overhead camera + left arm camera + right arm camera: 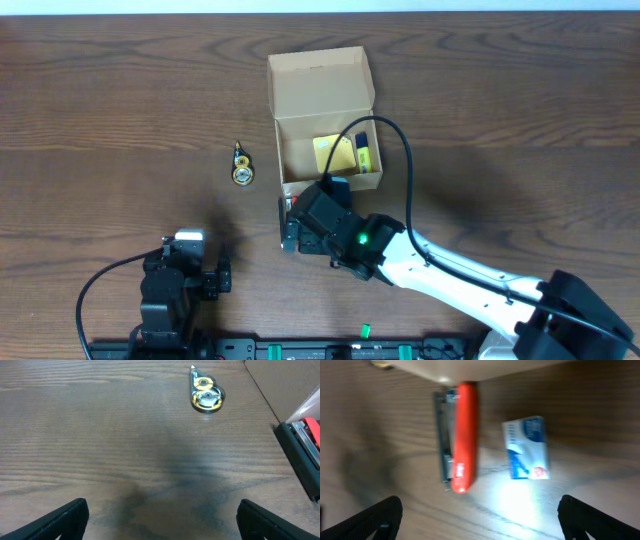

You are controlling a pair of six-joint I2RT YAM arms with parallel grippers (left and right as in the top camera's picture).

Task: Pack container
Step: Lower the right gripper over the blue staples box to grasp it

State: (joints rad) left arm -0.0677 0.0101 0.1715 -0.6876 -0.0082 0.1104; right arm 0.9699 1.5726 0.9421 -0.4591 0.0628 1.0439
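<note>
Our right hand (480, 520), spread wide, hangs over the red stapler (460, 435) at 6 o'clock from the open container (318, 82), so we should center on it, then squeeze its long sides.

I read the table (100, 100) as dark wood grain, mostly matt, with a glossy glare patch in the right wrist view. The container (318, 85) is plain tan cardboard, matt and unprinted, and the yellow pad (333, 152) inside looks like matt paper. The tape dispenser (205, 395) is clear glossy plastic over yellow wheels, the stapler (462, 435) has a smooth shiny red plastic top on a dark base, and the blue-and-white packet (527, 447) looks smooth and printed; paper or film, I can't tell.
</note>
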